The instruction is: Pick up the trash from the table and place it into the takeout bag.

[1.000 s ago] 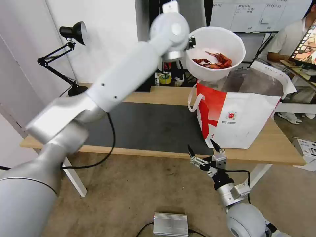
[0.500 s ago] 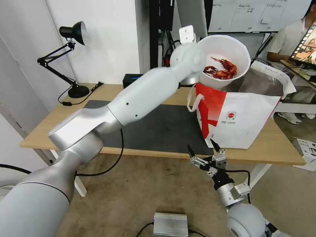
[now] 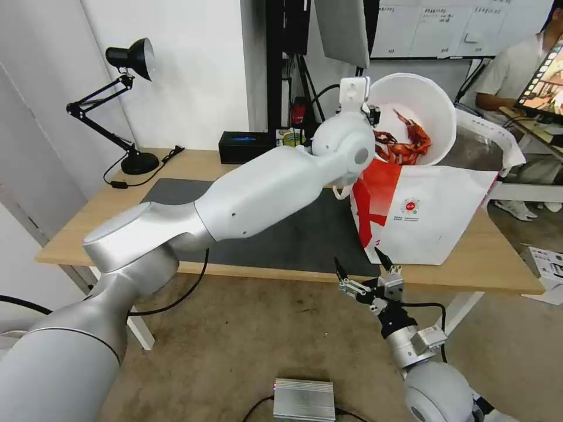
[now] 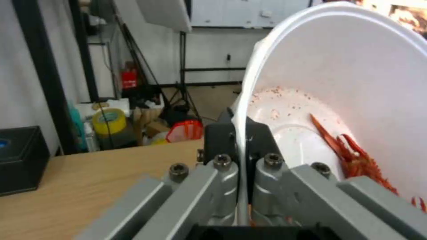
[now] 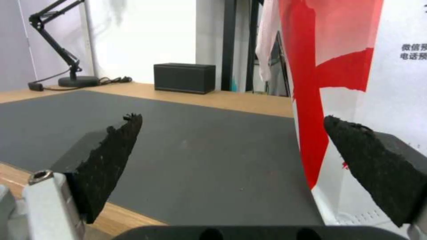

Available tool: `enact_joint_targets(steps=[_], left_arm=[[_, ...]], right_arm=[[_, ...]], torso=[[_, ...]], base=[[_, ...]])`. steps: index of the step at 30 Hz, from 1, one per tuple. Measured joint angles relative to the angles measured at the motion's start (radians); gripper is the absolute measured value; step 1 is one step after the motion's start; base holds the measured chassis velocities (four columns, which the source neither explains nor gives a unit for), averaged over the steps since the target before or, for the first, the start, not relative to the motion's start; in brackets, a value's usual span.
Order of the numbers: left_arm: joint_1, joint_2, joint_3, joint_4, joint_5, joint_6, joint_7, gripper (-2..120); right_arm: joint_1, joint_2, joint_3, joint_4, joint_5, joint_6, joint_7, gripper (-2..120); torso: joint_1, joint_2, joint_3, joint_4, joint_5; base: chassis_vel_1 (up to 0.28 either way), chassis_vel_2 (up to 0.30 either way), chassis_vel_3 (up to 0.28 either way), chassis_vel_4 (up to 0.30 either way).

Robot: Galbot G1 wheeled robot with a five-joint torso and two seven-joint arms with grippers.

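The takeout bag [image 3: 434,217] stands on the right part of the tabletop [image 3: 281,170], its near corner on the mat [image 3: 264,225] that covers the middle. Above the bag's open mouth, at its left rear, the bowl [image 3: 419,114] hangs tilted with the shell scraps [image 3: 404,143] lying in its lower side. The left hand [image 3: 368,112] clamps the bowl's rim at its left edge. A desk lamp [image 3: 126,105] stands on the far left corner, and a box [image 3: 243,146] sits along the far edge between lamp and bag. The right hand [image 3: 366,271] waits before the tabletop's near edge, below the bag, fingers spread apart.
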Motion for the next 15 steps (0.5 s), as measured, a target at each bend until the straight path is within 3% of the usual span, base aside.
enact_joint_targets(steps=[10, 15], left_arm=[[-0.004, 0.034, 0.025, -0.065, -0.061, 0.094, 0.038, 0], [-0.015, 0.054, 0.024, -0.089, -0.118, 0.183, 0.053, 0]], right_arm=[[0.000, 0.000, 0.000, 0.000, 0.000, 0.000, 0.000, 100], [0.000, 0.000, 0.000, 0.000, 0.000, 0.000, 0.000, 100]], torso=[[0.000, 0.000, 0.000, 0.0000, 0.0000], [0.000, 0.000, 0.000, 0.0000, 0.0000]], base=[[0.000, 0.000, 0.000, 0.000], [0.000, 0.000, 0.000, 0.000]])
